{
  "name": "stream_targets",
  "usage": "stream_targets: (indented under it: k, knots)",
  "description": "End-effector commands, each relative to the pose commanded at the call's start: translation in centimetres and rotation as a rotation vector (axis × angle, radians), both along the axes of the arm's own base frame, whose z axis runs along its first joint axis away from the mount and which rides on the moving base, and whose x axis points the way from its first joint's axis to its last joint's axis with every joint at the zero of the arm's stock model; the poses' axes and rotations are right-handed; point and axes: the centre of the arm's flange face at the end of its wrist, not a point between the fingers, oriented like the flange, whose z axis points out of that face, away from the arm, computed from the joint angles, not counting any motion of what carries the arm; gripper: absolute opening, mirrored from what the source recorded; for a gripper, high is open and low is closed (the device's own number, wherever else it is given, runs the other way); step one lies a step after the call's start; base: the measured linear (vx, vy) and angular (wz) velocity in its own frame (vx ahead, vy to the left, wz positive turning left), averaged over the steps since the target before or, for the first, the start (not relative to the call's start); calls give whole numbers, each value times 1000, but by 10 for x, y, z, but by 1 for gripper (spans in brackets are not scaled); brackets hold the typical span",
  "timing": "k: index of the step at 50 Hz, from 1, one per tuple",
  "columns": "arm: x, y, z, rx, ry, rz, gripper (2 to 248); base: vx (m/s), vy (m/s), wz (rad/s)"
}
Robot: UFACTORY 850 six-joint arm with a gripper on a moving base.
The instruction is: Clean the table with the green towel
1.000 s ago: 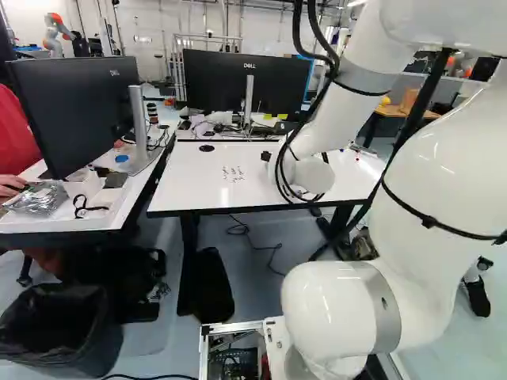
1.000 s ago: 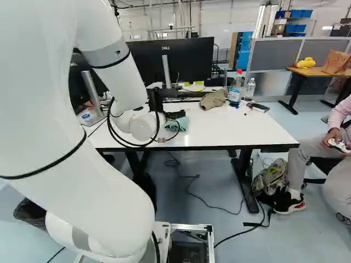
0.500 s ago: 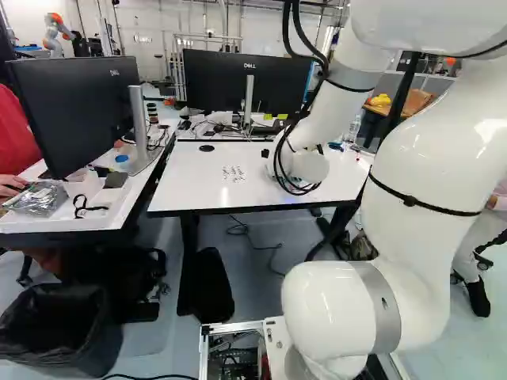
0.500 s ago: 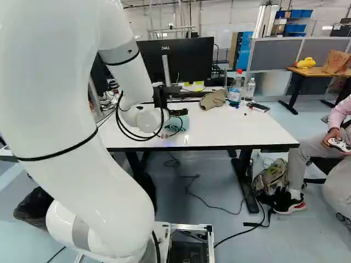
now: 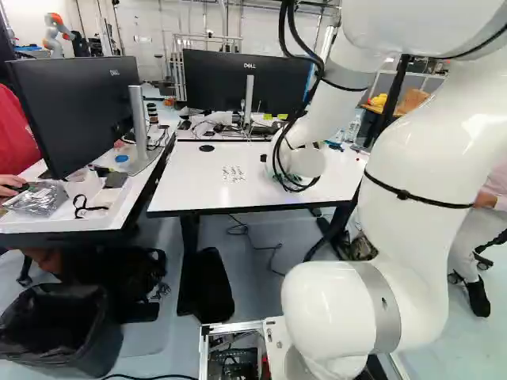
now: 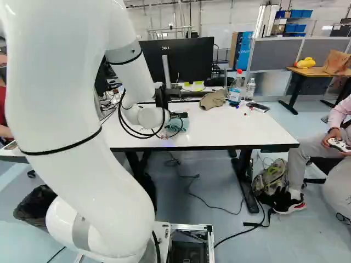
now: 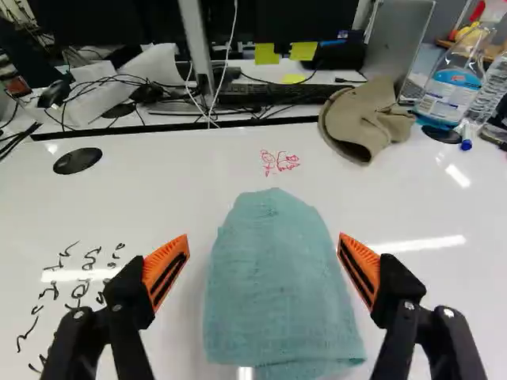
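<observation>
Green towel [image 7: 277, 285] lay on the white counter [image 7: 150, 198]. The end effector [image 6: 179, 115] was released, its fingers spread wide, one to either side of the towel. Red scribble [image 7: 280, 162] sat just past the towel's far end; black writing [image 5: 233, 173] lay left of it. Beyond the towel, rightward in the right base view: crumpled tan cloth [image 6: 213, 99], then red-topped bottle [image 6: 235, 92].

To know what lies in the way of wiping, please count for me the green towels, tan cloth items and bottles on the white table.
Green towel: 1
Tan cloth item: 1
Bottles: 2 (red-capped bottle, second bottle)
Total: 4
</observation>
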Motion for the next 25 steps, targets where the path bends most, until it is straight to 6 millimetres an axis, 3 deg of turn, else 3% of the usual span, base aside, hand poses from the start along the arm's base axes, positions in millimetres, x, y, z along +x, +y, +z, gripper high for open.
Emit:
stream_targets:
  k: [25]
  knots:
    - [3, 0, -10, 11, 124, 1, 247, 0, 0, 0]
